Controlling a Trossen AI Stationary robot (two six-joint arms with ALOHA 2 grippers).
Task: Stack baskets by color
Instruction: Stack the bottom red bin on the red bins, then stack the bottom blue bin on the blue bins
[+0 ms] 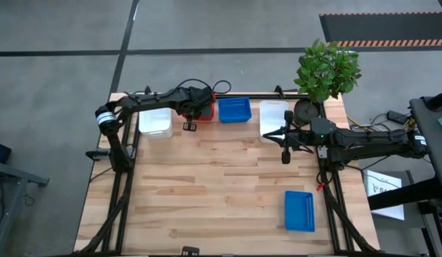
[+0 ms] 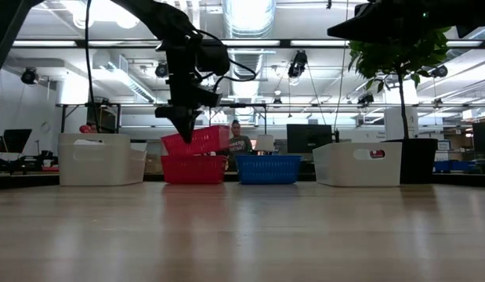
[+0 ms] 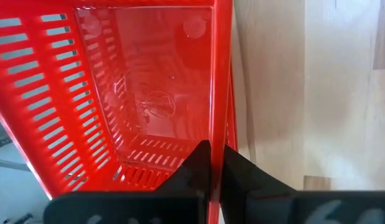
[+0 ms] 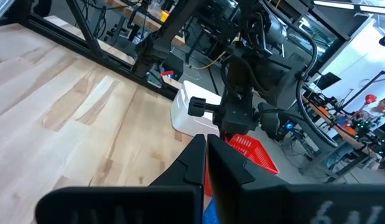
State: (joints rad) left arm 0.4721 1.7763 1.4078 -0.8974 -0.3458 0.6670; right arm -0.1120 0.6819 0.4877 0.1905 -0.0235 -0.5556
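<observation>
1. Your light wooden butcher-block bench [image 1: 228, 185] stands on a grey concrete floor; in the low view an open workshop with ceiling lights and monitors lies behind it.
2. Along the bench's far edge you have a white solid-walled plastic bin [image 1: 156, 122], then a red perforated plastic basket [image 2: 193, 168], a blue perforated plastic basket [image 1: 234, 110] and a second white bin [image 1: 273, 118].
3. Your left end effector [image 3: 216, 163] is clamped on the rim wall of a second red mesh basket [image 3: 127, 93], held tilted just above the red one on the bench.
4. Your right end effector [image 1: 284, 157] hangs above bare bench near the second white bin, fingers pressed together and gripping nothing.
5. Another blue mesh basket [image 1: 299, 210] lies alone near the bench's front right, well apart from the row.
6. A black pot [image 2: 417, 160] with a green leafy plant [image 1: 328, 69] sits at the far right corner, just beside the second white bin.
</observation>
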